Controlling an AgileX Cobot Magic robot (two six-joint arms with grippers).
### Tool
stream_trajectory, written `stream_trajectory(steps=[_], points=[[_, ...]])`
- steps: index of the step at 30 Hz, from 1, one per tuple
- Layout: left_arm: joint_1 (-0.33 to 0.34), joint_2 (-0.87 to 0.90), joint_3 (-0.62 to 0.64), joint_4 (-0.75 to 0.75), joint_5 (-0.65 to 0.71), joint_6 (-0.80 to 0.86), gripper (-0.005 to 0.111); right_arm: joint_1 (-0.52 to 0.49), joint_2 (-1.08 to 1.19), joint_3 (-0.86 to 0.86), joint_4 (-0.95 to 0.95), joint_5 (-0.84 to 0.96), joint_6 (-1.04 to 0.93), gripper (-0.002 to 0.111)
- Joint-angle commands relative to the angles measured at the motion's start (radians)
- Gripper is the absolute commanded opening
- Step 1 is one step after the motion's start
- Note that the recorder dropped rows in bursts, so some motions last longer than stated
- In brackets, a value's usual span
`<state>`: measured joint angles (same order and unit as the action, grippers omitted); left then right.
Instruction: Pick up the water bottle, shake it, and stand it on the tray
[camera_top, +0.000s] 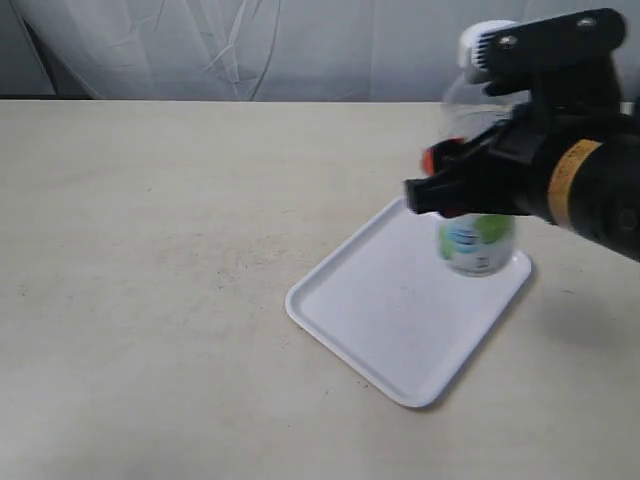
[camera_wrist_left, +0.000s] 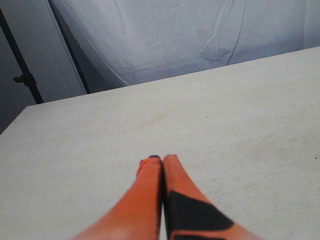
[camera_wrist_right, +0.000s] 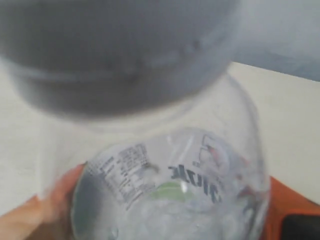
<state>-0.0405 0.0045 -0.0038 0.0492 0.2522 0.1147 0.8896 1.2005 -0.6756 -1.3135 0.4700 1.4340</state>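
My right gripper (camera_top: 447, 180) is shut on the water bottle (camera_top: 476, 243), which hangs upright in the air over the far right corner of the white tray (camera_top: 390, 320). Its white cap (camera_top: 480, 42) shows above the black arm, and its labelled base shows below. In the right wrist view the bottle (camera_wrist_right: 170, 185) fills the picture, cap nearest the camera, with orange fingers (camera_wrist_right: 45, 210) on both sides of it. My left gripper (camera_wrist_left: 161, 159) is shut with nothing in it, over bare tabletop; it is outside the exterior view.
The tray lies slantwise on a pale beige table (camera_top: 150, 250). A white cloth backdrop (camera_top: 280, 45) hangs behind the table's far edge. A dark stand (camera_wrist_left: 22, 75) is seen beyond the table in the left wrist view.
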Motion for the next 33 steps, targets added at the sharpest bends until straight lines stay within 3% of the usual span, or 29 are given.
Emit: stream_trajectory(steps=[1,3,7,9,17,21,28,33], points=[[0.000,-0.005,0.004,-0.002,-0.013,-0.002,0.000,-0.068,0.057,-0.002,-0.324,0.066,0.397,-0.001],[0.000,-0.005,0.004,-0.002,-0.013,-0.002,0.000,-0.093,0.075,0.010,-0.431,-0.028,0.534,-0.001],[0.000,-0.005,0.004,-0.002,-0.013,-0.002,0.000,-0.094,0.131,0.010,-0.431,0.142,0.613,-0.001],[0.000,-0.005,0.004,-0.002,-0.013,-0.002,0.000,-0.099,0.140,0.007,-0.431,0.082,0.635,-0.001],[0.000,-0.005,0.004,-0.002,-0.013,-0.002,0.000,-0.101,0.153,-0.025,-0.431,-0.418,0.679,-0.001],[0.000,-0.005,0.004,-0.002,-0.013,-0.002,0.000,-0.139,0.153,-0.089,-0.431,-0.739,0.484,-0.001],[0.000,-0.005,0.004,-0.002,-0.013,-0.002,0.000,-0.322,0.153,-0.156,-0.431,-1.133,0.369,-0.001],[0.000,-0.005,0.004,-0.002,-0.013,-0.002,0.000,-0.478,0.158,-0.158,-0.356,-1.312,0.362,-0.001]])
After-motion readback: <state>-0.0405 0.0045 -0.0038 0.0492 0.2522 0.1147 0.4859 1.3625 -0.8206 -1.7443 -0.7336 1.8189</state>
